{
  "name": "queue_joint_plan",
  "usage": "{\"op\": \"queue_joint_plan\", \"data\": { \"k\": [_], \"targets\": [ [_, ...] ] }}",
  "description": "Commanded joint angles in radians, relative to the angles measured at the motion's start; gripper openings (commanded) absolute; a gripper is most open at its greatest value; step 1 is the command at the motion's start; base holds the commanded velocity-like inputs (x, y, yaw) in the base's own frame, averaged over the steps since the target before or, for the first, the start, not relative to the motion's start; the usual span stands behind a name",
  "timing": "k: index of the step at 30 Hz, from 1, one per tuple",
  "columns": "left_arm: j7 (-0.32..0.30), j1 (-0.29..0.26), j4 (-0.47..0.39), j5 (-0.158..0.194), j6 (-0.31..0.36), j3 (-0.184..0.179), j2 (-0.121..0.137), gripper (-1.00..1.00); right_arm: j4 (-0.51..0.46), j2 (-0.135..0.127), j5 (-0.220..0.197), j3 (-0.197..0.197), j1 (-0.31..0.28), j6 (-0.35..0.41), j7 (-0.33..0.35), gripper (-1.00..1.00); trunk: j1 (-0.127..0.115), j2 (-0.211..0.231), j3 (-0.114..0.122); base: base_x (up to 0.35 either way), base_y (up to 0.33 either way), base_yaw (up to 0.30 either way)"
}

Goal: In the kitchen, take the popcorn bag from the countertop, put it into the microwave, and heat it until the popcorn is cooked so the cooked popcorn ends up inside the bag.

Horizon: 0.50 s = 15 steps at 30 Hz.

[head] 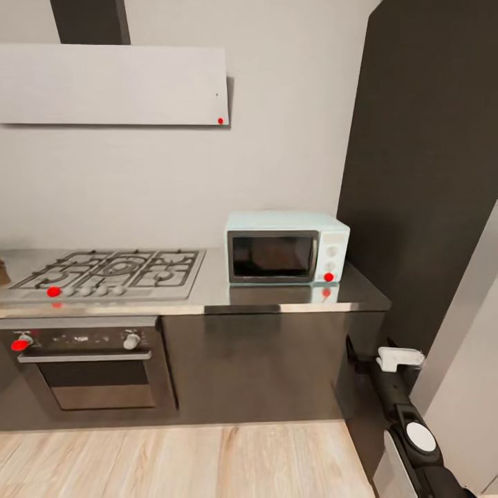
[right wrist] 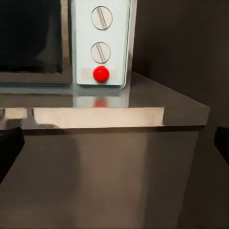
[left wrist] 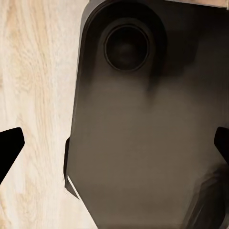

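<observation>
You are facing the countertop point(head: 277, 299), a glossy grey steel run over dark cabinet fronts, and the microwave point(head: 286, 247) stands on it toward the right end, close to the tall dark panel point(head: 422, 173) that rises beside it. The microwave is a pale mint box whose long axis runs side to side along the counter; its dark glass door point(head: 271, 256) is shut and faces you, with the white knob panel point(head: 332, 254) on the side nearer the dark panel and a red button point(head: 328, 277) at that panel's foot. To the left of it, set into the same worktop, lies the gas hob point(head: 114, 270), and below the hob sits the built-in oven point(head: 90, 366) with its handle bar. A pale hood point(head: 114, 84) hangs on the wall above. Your right arm point(head: 408, 422) shows low at the right edge in the head view. From the right wrist view you look at the counter's front edge with two knobs point(right wrist: 101, 34) and the red button above it; the right gripper point(right wrist: 114, 145) has its dark fingertips point(right wrist: 9, 145) at opposite edges, spread wide with nothing between them. The left gripper point(left wrist: 114, 148) is likewise spread wide and holds nothing, hanging over the wooden floor point(left wrist: 33, 95) and a dark part of the robot point(left wrist: 143, 133).
</observation>
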Motion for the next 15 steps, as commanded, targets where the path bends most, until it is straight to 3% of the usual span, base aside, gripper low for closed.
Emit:
{"op": "queue_joint_plan", "data": {
  "k": [1, 15],
  "targets": [
    [0.000, 0.000, -0.001, 0.001, -0.001, 0.005, 0.000, 1.00, 0.000, 0.000, 0.000, 0.001, -0.011, 0.009, -0.004, 1.00, 0.000, 0.000, -0.001, 0.273, -0.113, 0.000],
    [0.000, 0.000, -0.001, 0.001, -0.001, 0.006, 0.000, 1.00, 0.000, 0.000, -0.001, 0.002, -0.020, 0.012, -0.004, 1.00, 0.000, 0.000, -0.001, 0.275, -0.083, 0.000]
  ]
}}
